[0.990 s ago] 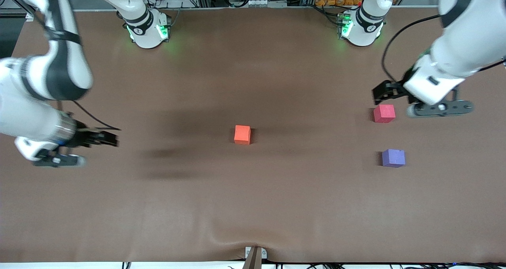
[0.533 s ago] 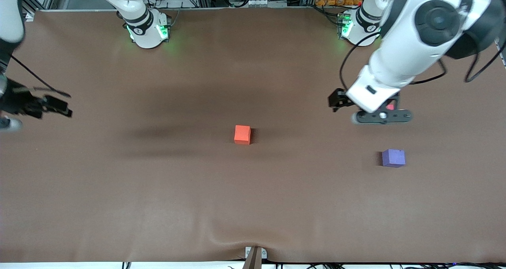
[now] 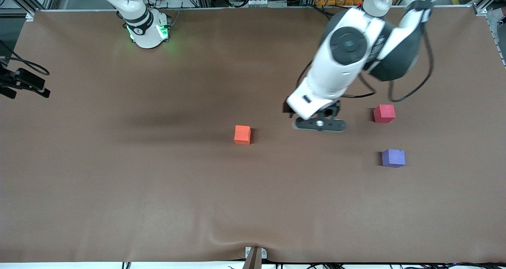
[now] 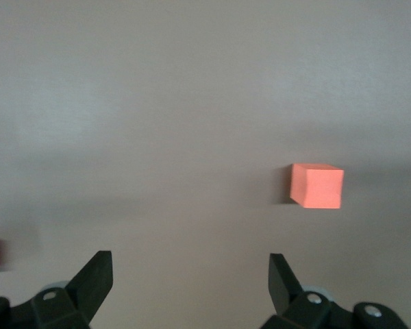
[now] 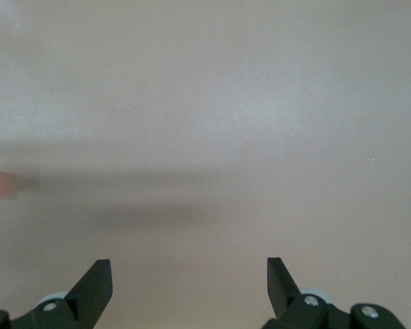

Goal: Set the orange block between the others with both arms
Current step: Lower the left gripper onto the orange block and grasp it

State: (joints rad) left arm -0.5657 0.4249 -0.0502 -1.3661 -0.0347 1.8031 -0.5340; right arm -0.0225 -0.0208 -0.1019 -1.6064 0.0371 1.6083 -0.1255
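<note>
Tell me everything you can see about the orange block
The orange block is a small bright orange cube with matte faces that look like foam. It sits flat and upright on the brown table, about mid-table, alone. Nothing touches it. The red and purple cubes lie toward the left arm's end.

table cover (image 3: 158, 190): I'm seeing brown matt cloth, smooth mostly, rucking into a soft fold at the edge nearest the front camera.
orange block (image 3: 242, 134): I'm reading it as foam, matt faces, no shine.
red block (image 3: 384, 113): looking like matt foam too.
purple block (image 3: 393, 158): matt foam, its top edge looking straight.
left arm (image 3: 348, 59): I'm looking at glossy white plastic shells with black, duller joint bands.
left gripper (image 4: 190, 288): black fingers (image 4: 96, 277) are looking like matt hard plastic; small metal screws are glinting near their roots.
right gripper (image 5: 188, 288): same matt black plastic.
cables (image 3: 411, 91): black, rubbery, slightly shiny.
</note>
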